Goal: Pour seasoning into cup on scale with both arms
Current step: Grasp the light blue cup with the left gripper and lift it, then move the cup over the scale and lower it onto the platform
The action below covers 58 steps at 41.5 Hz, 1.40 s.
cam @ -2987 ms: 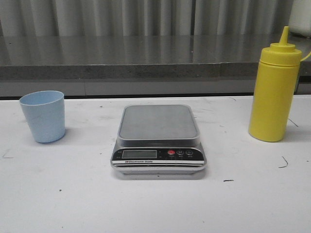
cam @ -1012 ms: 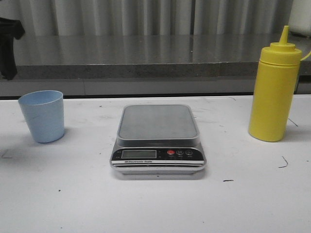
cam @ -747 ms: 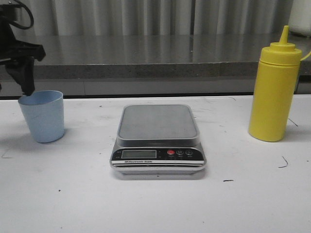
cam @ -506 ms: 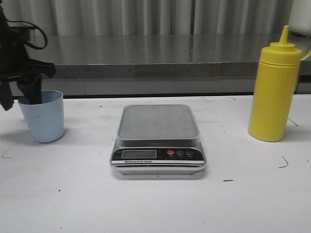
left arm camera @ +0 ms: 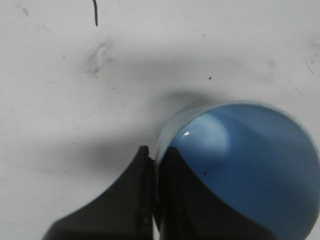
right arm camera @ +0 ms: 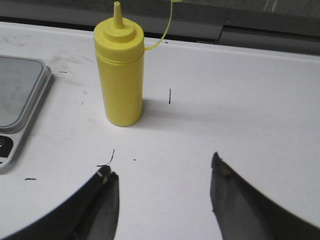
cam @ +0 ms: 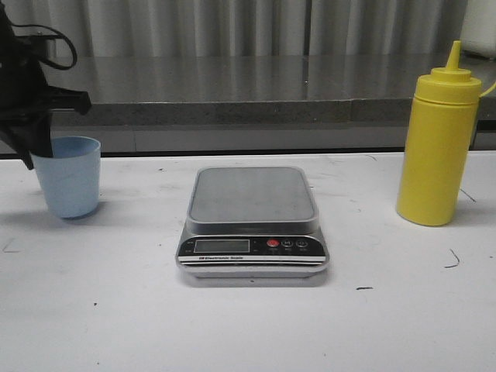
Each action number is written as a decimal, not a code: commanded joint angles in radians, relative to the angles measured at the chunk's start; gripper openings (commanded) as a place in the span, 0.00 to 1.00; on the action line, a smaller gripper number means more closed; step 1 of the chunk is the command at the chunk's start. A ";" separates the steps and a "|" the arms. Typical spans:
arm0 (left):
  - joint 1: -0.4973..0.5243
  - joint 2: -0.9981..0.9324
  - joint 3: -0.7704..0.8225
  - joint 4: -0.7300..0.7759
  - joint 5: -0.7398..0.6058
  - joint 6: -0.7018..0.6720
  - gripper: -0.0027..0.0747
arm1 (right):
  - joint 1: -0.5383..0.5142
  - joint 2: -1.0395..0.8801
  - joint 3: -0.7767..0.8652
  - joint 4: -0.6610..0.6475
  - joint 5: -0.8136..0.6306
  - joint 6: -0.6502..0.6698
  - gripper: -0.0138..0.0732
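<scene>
Left gripper (left arm camera: 153,172), jaws nearly closed, pinches the rim of the one upright cup (cam: 70,176) near the table's (cam: 248,325) left edge. Right gripper (right arm camera: 162,185) spread wide, holding nothing. One scale (cam: 253,221) at centre; one seasoning bottle (cam: 438,139) upright, nozzle upward, near the right edge.
</scene>
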<state>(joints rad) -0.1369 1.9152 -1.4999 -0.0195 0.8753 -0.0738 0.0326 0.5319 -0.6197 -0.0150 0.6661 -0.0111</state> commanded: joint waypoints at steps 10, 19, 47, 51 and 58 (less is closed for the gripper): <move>-0.186 -0.260 -0.080 -0.008 0.009 0.016 0.01 | -0.001 0.009 -0.025 -0.011 -0.069 -0.011 0.66; -0.371 -0.242 -0.131 0.009 -0.027 0.016 0.01 | -0.001 0.009 -0.025 -0.011 -0.069 -0.011 0.66; -0.454 0.079 -0.331 0.069 0.005 -0.127 0.01 | -0.001 0.009 -0.025 -0.011 -0.069 -0.011 0.66; -0.454 0.081 -0.331 0.073 0.015 -0.127 0.01 | -0.001 0.009 -0.025 -0.011 -0.069 -0.011 0.66; -0.454 0.081 -0.332 0.073 0.019 -0.127 0.01 | -0.001 0.009 -0.025 -0.011 -0.069 -0.011 0.66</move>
<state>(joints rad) -0.5850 2.0520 -1.7985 0.0498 0.9244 -0.1883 0.0326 0.5319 -0.6197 -0.0150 0.6676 -0.0111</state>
